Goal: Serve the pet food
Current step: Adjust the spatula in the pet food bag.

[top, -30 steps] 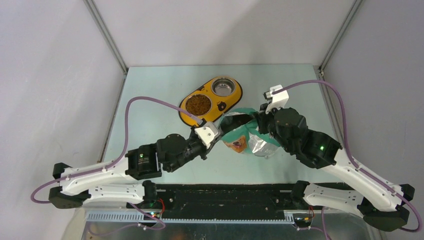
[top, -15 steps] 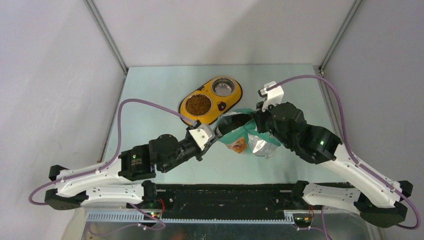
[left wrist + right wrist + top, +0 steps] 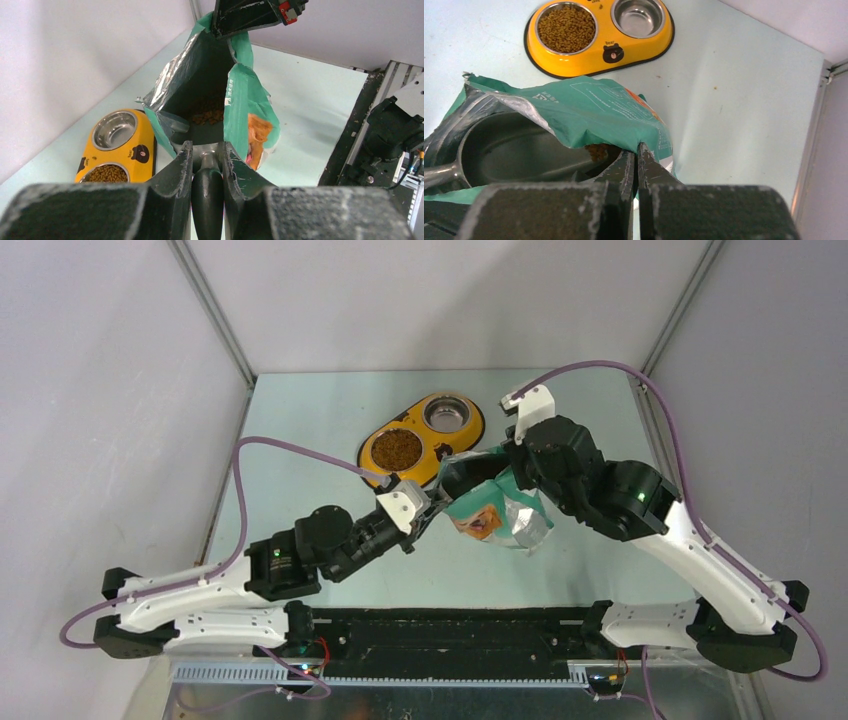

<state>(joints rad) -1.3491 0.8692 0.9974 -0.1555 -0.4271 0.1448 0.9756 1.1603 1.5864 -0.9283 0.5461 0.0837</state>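
Two grips: left tool (image 3: 206, 162) clamped on scoop (image 3: 514, 152) hndl, scoop head inside bag (image 3: 594, 112); right tool (image 3: 636, 167) pinched shut on bag rim. Some pet food (image 3: 206, 116) just ahead of left tool, in bag btm; more in feeder (image 3: 146, 145), fwd-left.

In the left wrist view the bag (image 3: 240, 95) swallows most of the bowl of the scoop (image 3: 207, 192), so we see little beyond its handle between the left gripper's (image 3: 206, 152) jaws, and of the pet food (image 3: 207, 116) inside only a small patch shows past the foil. In the right wrist view the left edge cuts off that handle, and the right gripper's (image 3: 636, 157) own body hides the bag's lower part. From above, the right arm (image 3: 590, 485) covers the bag's far rim and its own jaws. The bag's lettering is too small to read.
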